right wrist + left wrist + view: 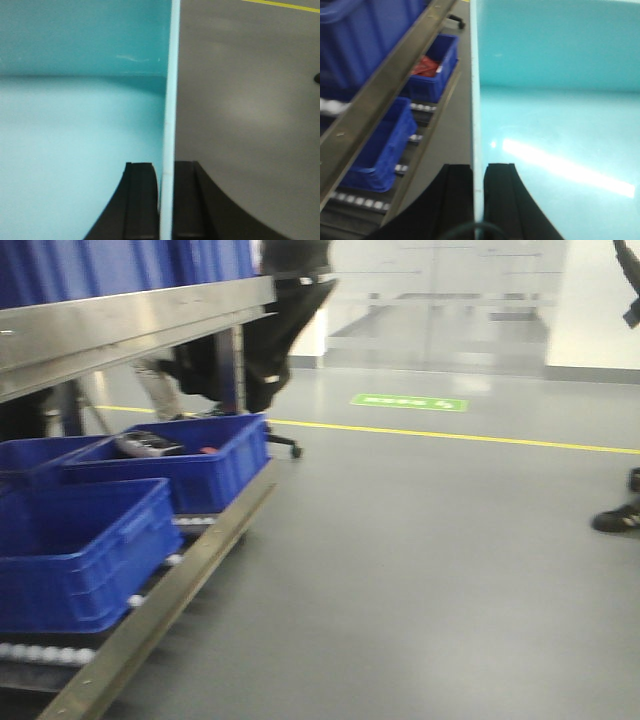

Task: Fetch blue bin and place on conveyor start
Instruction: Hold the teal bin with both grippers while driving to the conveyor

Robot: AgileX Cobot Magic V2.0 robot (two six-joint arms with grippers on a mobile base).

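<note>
1. At the wrists: left gripper [479,172] and right gripper [167,170] each pinch one side wall of the blue bin [560,125], one finger inside and one outside. The bin hangs between the arms, its interior bare where visible.
2. Step, judged: carrying. Conveyor start is not in view. The next move calls for locating it, level transport, and both arms lowering together.
3. Alongside, roller rack [150,618]: near dark-blue bin [80,550], nothing seen inside; farther dark-blue bin [190,465], holding a dark item [148,445] and a red item [425,65].
4. Beyond: yellow floor line [450,435].
</note>
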